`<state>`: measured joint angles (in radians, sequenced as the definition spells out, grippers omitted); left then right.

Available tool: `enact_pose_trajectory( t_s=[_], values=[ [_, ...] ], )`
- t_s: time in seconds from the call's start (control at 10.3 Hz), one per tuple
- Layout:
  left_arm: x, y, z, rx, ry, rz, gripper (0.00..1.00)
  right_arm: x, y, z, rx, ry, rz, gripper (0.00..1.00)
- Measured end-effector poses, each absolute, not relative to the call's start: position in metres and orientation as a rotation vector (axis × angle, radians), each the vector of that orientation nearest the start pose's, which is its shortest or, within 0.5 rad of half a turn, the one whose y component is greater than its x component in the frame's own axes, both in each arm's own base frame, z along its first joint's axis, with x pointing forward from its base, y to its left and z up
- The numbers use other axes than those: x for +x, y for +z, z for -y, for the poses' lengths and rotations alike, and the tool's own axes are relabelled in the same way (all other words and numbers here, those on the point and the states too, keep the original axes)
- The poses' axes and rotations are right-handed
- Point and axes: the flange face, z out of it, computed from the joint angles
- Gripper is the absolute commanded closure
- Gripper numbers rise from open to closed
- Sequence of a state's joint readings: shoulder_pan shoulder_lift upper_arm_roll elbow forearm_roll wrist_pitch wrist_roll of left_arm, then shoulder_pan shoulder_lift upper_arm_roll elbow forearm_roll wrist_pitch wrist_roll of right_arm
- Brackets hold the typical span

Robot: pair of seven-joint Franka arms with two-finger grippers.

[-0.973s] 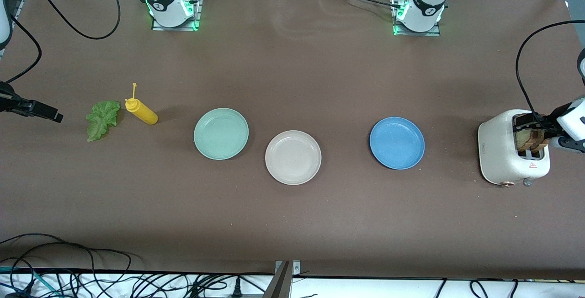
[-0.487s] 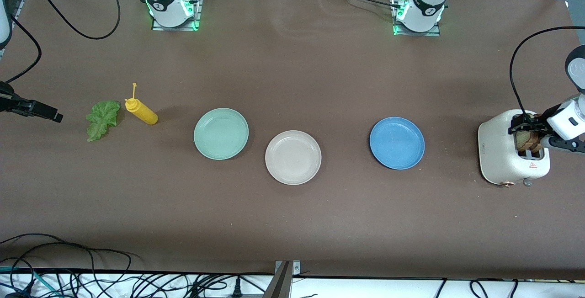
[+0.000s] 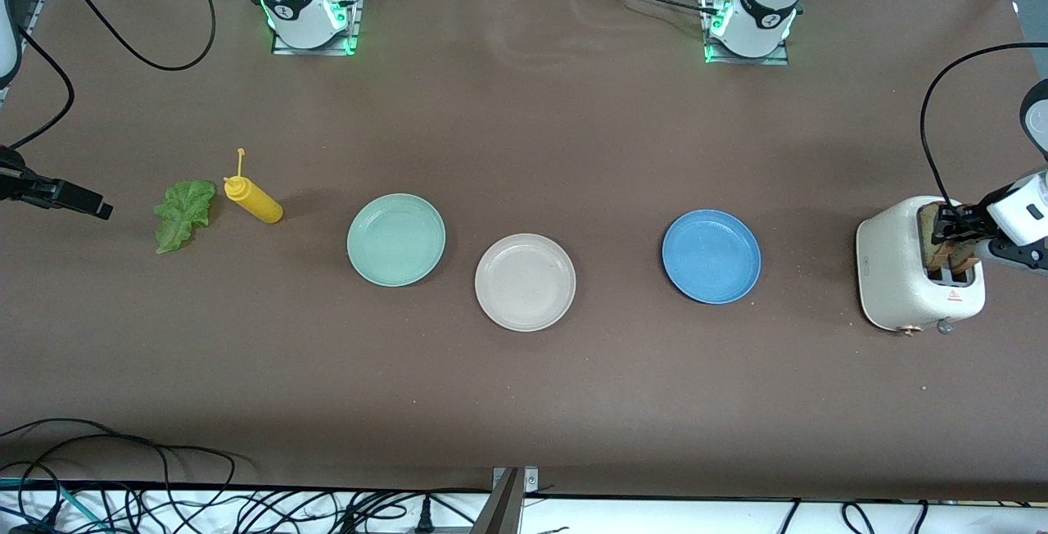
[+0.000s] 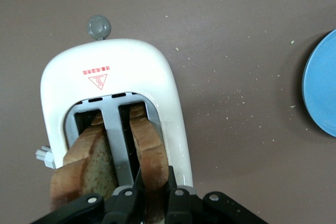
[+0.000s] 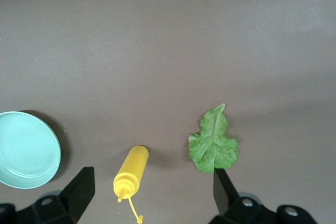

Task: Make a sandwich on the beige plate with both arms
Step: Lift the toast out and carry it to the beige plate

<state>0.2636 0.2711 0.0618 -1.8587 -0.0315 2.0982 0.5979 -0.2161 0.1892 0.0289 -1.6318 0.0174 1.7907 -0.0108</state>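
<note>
Two tan bread slices stand in the slots of a cream toaster at the left arm's end of the table. My left gripper sits over the toaster. In the left wrist view the left gripper is shut on one bread slice, while the other slice stands free in its slot. The beige plate lies bare at mid-table. A green lettuce leaf lies at the right arm's end. My right gripper hangs open beside it, with nothing between its fingers.
A yellow squeeze bottle lies beside the lettuce. A mint-green plate and a blue plate flank the beige plate. Cables run along the table edge nearest the front camera.
My left gripper's fingers have closed from wide open onto the bread slice in the toaster, and the hand shifted slightly over it. The right arm has not moved.
</note>
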Motion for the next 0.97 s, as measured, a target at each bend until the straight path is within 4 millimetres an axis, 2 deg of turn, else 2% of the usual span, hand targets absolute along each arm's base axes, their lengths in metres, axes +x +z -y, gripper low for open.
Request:
enact_pose_trajectory(
  t_s=[0.1,0.19,0.39,0.58,0.68,0.78,0.97],
  values=[
    [0.590,0.380,-0.193,-3.134,0.024,-0.414,1.00,0.607,0.503,0.115,-3.103,0.043,-0.282,0.00],
    [0.597,0.397,-0.190,-3.131,0.012,-0.427,1.00,0.607,0.503,0.115,-3.103,0.044,-0.282,0.00],
    [0.611,0.447,-0.177,-3.105,0.052,-0.492,1.00,0.607,0.503,0.115,-3.103,0.044,-0.283,0.00],
    [0.627,0.502,-0.142,-3.078,0.057,-0.586,1.00,0.607,0.503,0.115,-3.103,0.045,-0.283,0.00],
    [0.633,0.515,-0.114,-3.069,0.077,-0.648,1.00,0.607,0.503,0.115,-3.103,0.045,-0.283,0.00],
    [0.636,0.515,-0.085,-3.073,0.121,-0.713,1.00,0.607,0.503,0.116,-3.103,0.045,-0.284,0.00],
    [0.642,0.487,-0.014,-3.159,0.228,-0.844,1.00,0.607,0.503,0.116,-3.103,0.046,-0.284,0.00]
  ],
)
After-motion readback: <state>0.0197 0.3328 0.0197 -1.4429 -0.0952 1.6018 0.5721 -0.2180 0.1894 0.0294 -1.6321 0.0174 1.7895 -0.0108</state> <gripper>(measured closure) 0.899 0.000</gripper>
